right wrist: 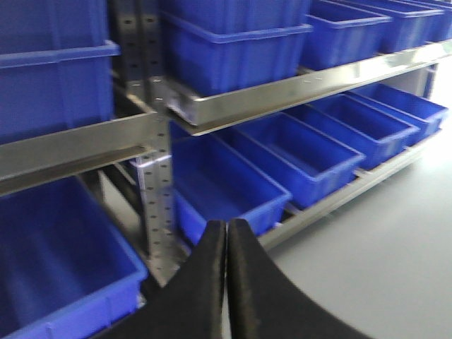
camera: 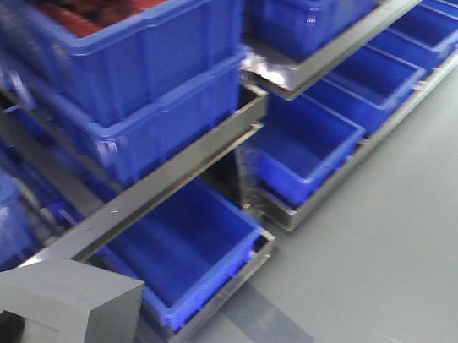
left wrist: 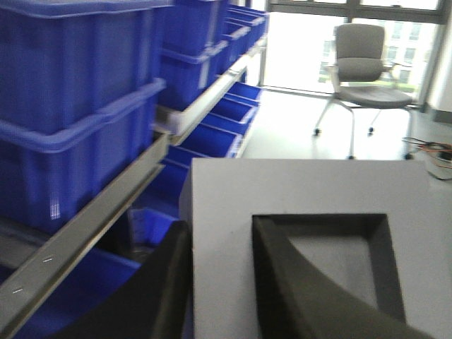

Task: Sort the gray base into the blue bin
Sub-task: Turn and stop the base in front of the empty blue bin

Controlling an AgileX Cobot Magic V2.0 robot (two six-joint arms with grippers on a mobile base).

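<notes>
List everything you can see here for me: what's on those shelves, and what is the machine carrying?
blue bins: many, royal blue, in rows on both levels of the rack
rack: one, silver metal, carrying the bins
red contents: one heap, red, in the top bin; too blurred to identify
gray base: one, matte gray with a square recess, held in front of the rack
office chair: one, gray, by the windows
floor: gray, in front of the rack
left gripper: one, black, shut on the gray base, one finger in the recess and one outside its wall
right gripper: one, black, shut, holding nothing, facing the lower bins
</notes>
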